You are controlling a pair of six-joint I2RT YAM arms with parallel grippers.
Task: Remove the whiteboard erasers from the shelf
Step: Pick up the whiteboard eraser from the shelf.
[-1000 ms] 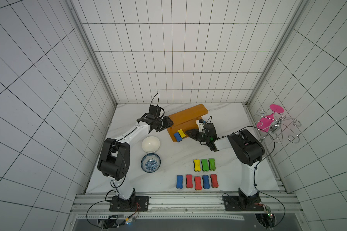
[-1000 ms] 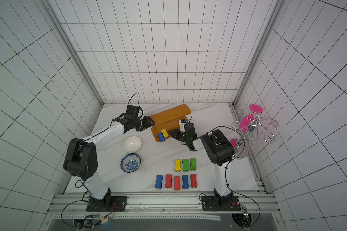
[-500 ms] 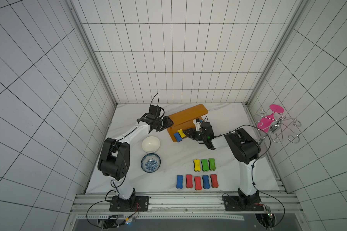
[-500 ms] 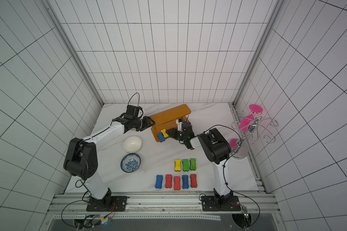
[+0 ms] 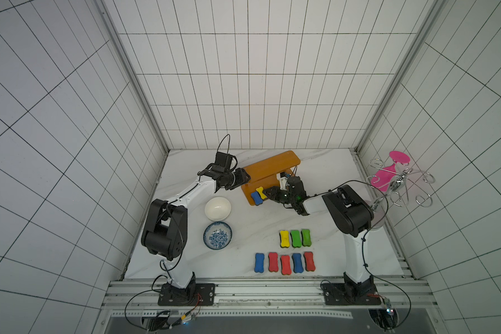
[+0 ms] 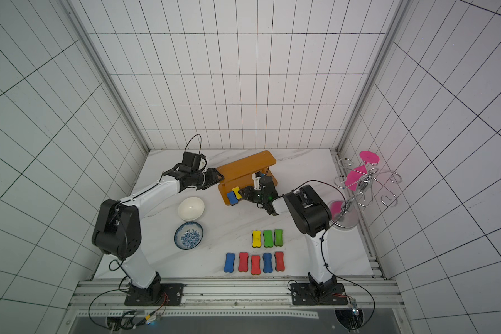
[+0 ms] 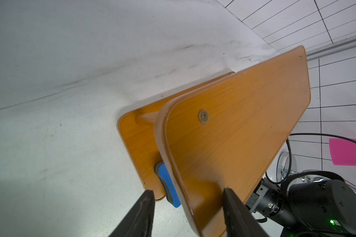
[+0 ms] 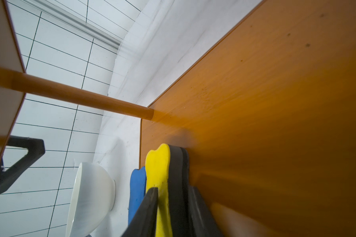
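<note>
The orange shelf (image 5: 269, 167) (image 6: 243, 167) stands at the back of the table. On the left end of its lower board lie a yellow eraser (image 5: 260, 191) (image 8: 157, 164) and, beside it, a blue eraser (image 5: 255, 198) (image 7: 167, 180). My right gripper (image 5: 265, 193) (image 8: 172, 188) reaches in between the boards, one finger on the yellow top and one on the dark underside. My left gripper (image 5: 245, 180) (image 7: 188, 190) is open, its fingers straddling the left end of the upper board. Several erasers lie in two rows on the table's front, among them a yellow one (image 5: 284, 239) and a blue one (image 5: 259, 262).
A white bowl (image 5: 217, 208) (image 8: 90, 197) sits just left of the shelf's front corner, with a blue-patterned bowl (image 5: 217, 235) in front of it. A chrome wire rack with pink discs (image 5: 396, 179) stands at the right edge.
My right gripper has slid left along the lower board to the yellow eraser and narrowed onto it. The left arm has stayed where it was.
</note>
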